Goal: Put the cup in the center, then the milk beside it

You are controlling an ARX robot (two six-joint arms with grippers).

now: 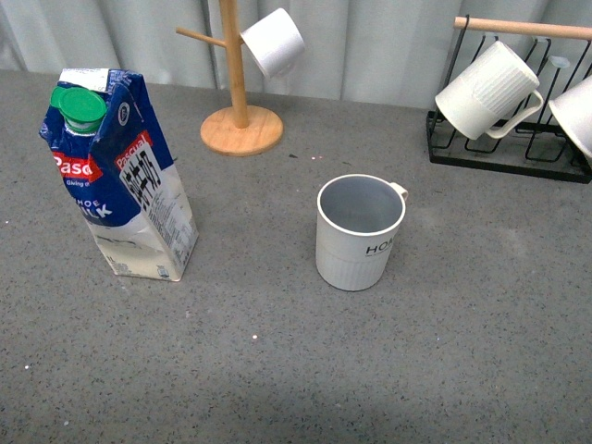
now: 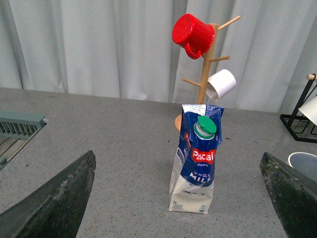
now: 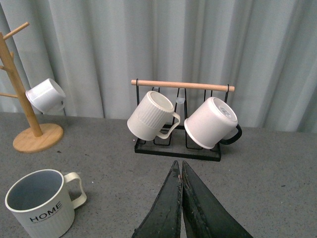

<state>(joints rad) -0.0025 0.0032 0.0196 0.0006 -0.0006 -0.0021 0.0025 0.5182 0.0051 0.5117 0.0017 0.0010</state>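
1 grey table (image 1: 444, 370) fills the room's front, with 1 pale curtain (image 1: 388, 46) hanging behind it.

Straight ahead of the right pincer (image 3: 181, 166) stands 1 black wire rack (image 3: 178, 151) with a wooden bar. 2 mugs hang on it: 1 ribbed mug (image 3: 148, 119) and 1 smooth mug (image 3: 210, 124) with a dark handle. That pincer's 2 fingers are pressed tight together, with nothing between them.

1 wooden mug tree (image 2: 205, 74) rises beyond the left pincer (image 2: 177, 154). It carries 2 cups: 1 red cup (image 2: 192, 32) high up and 1 white cup (image 2: 222, 84) lower down.

1 milk (image 1: 129, 176) carton stands upright on the table, dead ahead of the left pincer and apart from it. The pincer's 2 fingers (image 2: 54, 198) are spread wide and grip nothing. The carton has 1 green cap (image 1: 79, 104).

1 cup (image 1: 359, 236) lettered HOME stands upright near the right pincer, off to its mug-tree side and untouched. In the front view it sits near the table's middle, well apart from the milk.

That makes 5 drinking vessels in all.
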